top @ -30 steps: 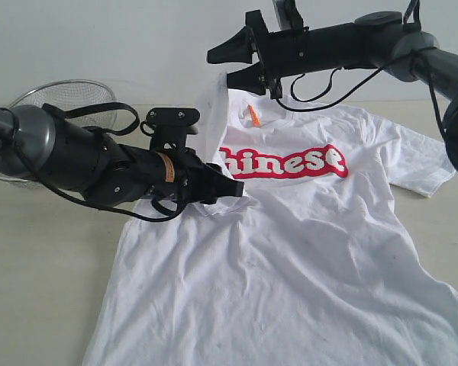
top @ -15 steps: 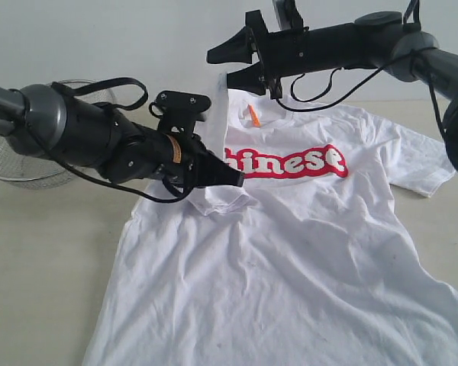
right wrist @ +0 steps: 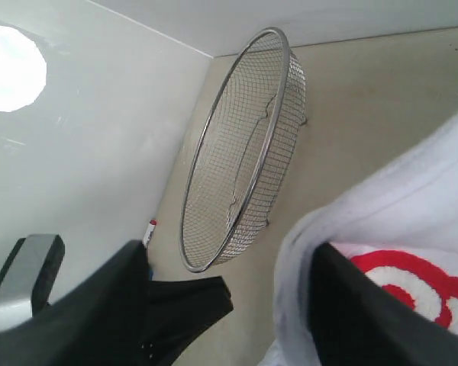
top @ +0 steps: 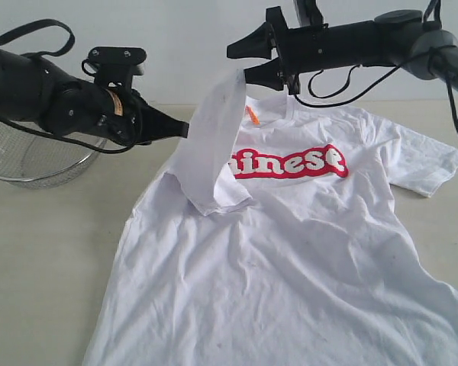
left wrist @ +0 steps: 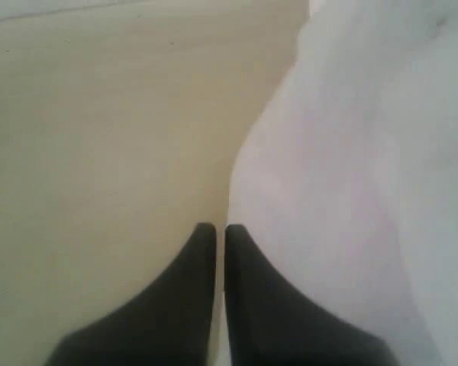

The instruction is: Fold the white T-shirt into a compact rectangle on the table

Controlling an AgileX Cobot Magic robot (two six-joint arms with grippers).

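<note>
While left fingers (left wrist: 185, 305) sit closed, spread right fingers (right wrist: 351, 316) touch the white T-shirt (top: 290, 244).

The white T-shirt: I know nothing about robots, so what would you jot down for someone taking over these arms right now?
Left gripper: fingers shut at the raised cloth's edge; whether they pinch it is unclear.
Right gripper: fingers apart, shoulder cloth hanging from one of them.
White T-shirt: print up on the table, mostly spread flat; the lifted sleeve flops over the first letters.
Done: no finished fold.
Left: lay that side in, fold the other side, then the hem up.
</note>
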